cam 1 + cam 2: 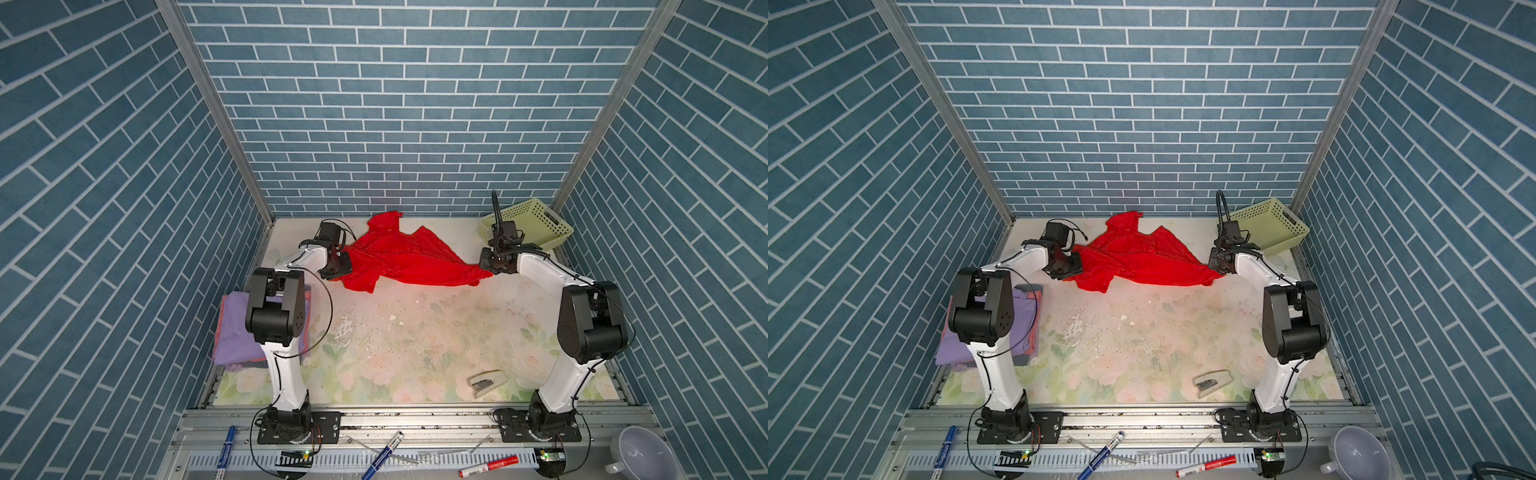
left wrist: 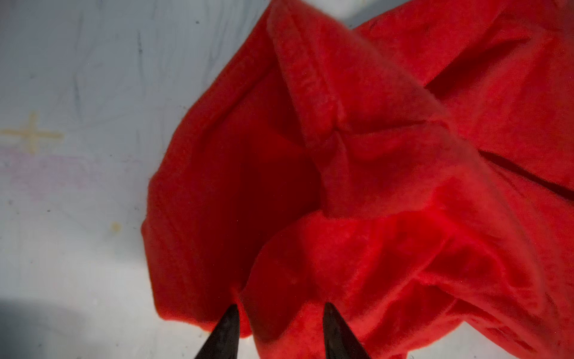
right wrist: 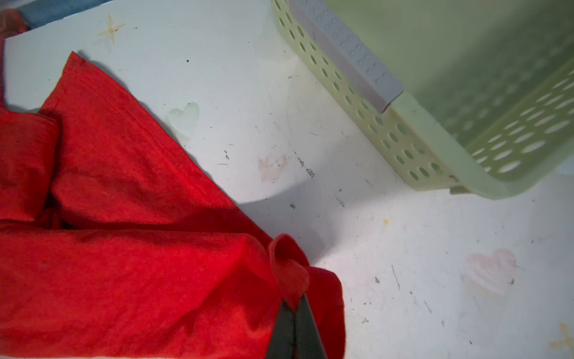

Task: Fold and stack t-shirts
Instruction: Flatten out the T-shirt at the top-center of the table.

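Observation:
The bright red t-shirt (image 1: 407,257) (image 1: 1142,257) lies crumpled across the far half of the table, drawn out between my two grippers. My left gripper (image 1: 347,257) (image 2: 279,309) is at its left end, jaws apart, with a bunch of the red cloth (image 2: 372,186) lying between the fingertips. At the shirt's right end my right gripper (image 1: 484,266) (image 3: 295,304) is shut on a corner of the red cloth (image 3: 124,248). A folded lavender t-shirt (image 1: 235,328) (image 1: 955,345) tops a stack at the left edge, a salmon-pink edge (image 1: 1030,349) showing under it, partly hidden by my left arm.
A pale yellow-green perforated basket (image 1: 536,228) (image 3: 403,133) stands at the back right, just behind my right gripper. A stapler (image 1: 486,382) lies near the front right. Markers (image 1: 382,455) and a white cup (image 1: 636,453) sit on the front rail.

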`<action>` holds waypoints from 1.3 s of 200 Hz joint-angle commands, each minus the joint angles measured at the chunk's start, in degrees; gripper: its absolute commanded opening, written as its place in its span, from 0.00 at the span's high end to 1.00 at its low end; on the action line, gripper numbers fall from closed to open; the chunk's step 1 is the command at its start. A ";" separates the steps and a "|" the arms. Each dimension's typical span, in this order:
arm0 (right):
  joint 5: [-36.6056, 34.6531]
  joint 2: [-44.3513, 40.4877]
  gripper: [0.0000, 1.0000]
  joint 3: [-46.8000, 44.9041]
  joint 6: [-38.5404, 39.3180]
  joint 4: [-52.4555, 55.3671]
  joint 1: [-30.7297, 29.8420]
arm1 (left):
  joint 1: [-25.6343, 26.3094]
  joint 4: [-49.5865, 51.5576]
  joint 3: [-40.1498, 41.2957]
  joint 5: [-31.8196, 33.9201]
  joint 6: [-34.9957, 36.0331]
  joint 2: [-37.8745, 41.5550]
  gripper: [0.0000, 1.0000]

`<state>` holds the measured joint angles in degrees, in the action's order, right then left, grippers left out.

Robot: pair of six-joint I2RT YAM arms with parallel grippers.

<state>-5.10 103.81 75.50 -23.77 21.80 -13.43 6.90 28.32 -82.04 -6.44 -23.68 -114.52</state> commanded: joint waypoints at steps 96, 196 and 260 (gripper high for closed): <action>-2.94 -11.81 1.00 7.87 1.18 -1.74 0.22 | -0.72 -3.54 1.16 -3.44 -1.37 21.58 1.00; 4.91 -22.18 1.00 33.91 13.38 -1.60 0.15 | -1.53 7.35 -20.15 1.56 6.74 55.44 1.00; 8.23 -15.64 1.00 42.16 13.50 -6.09 0.16 | -1.53 4.84 -25.38 -1.70 8.44 46.86 1.00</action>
<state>2.31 83.18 115.57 -12.32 17.67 -13.45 5.80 33.85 -108.29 -6.09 -16.38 -60.73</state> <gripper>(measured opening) 0.043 0.054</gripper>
